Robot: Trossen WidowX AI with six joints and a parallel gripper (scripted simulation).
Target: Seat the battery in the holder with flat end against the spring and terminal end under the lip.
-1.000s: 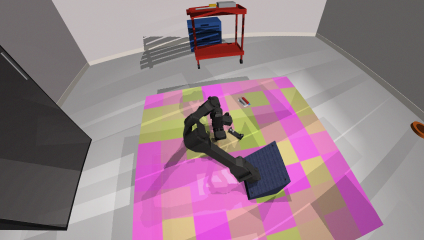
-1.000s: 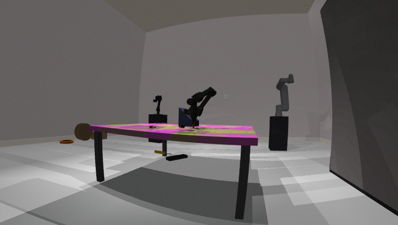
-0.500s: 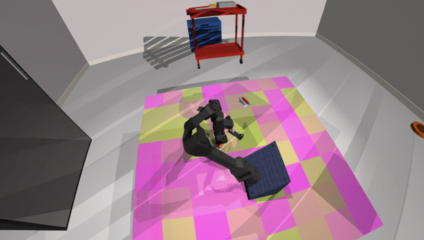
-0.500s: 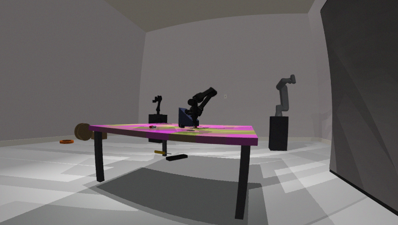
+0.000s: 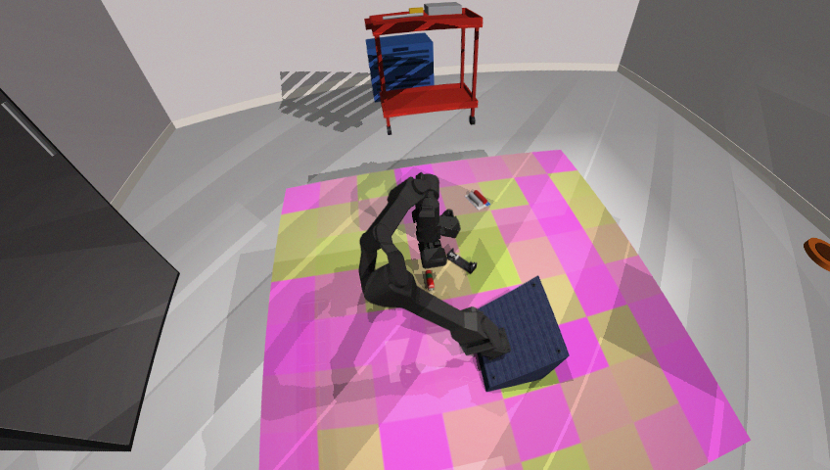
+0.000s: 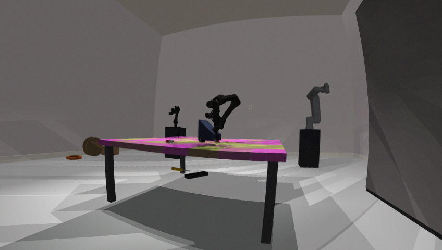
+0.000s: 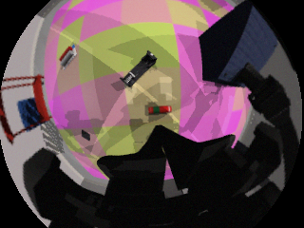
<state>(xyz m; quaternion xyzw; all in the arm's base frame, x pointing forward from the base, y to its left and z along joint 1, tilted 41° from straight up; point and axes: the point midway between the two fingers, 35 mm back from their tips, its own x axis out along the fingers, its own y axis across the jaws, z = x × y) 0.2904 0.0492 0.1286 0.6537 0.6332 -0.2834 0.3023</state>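
Observation:
A small red battery with a green end (image 5: 430,280) (image 7: 159,109) lies on its side on the checkered table top (image 5: 407,431) (image 6: 248,153). The black battery holder (image 5: 463,261) (image 7: 140,68) lies empty a short way to the battery's right in the top view. My gripper (image 5: 435,262) (image 7: 158,128) (image 6: 216,139) is shut with nothing between its fingers. It hangs just above the table, close beside the battery. The battery and holder are too small to make out in the exterior view.
A dark blue wedge block (image 5: 524,332) (image 6: 206,129) (image 7: 237,38) carries the arm's base. A red and white object (image 5: 479,199) (image 7: 67,55) (image 6: 169,140) lies farther back on the table. A red cart (image 5: 428,64) stands on the floor beyond the table.

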